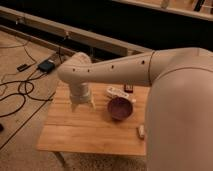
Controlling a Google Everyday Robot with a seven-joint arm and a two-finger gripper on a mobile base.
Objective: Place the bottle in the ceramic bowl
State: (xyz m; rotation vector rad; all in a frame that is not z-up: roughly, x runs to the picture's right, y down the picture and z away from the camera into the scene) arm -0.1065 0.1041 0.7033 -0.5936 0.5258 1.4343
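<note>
The dark maroon ceramic bowl [120, 108] sits on the wooden table [80, 131], right of its middle. The small white bottle [119, 93] lies on its side just behind the bowl, touching or nearly touching its far rim. My gripper [82, 103] points down at the left part of the table, well above the surface, about a bowl's width left of the bowl and the bottle. It holds nothing that I can make out. My large white arm [150, 70] crosses the view from the right.
A small beige block [141, 131] lies near the table's right front edge. A small dark object [128, 88] sits behind the bottle. Cables and a black box [46, 65] lie on the floor to the left. A low rail runs behind the table.
</note>
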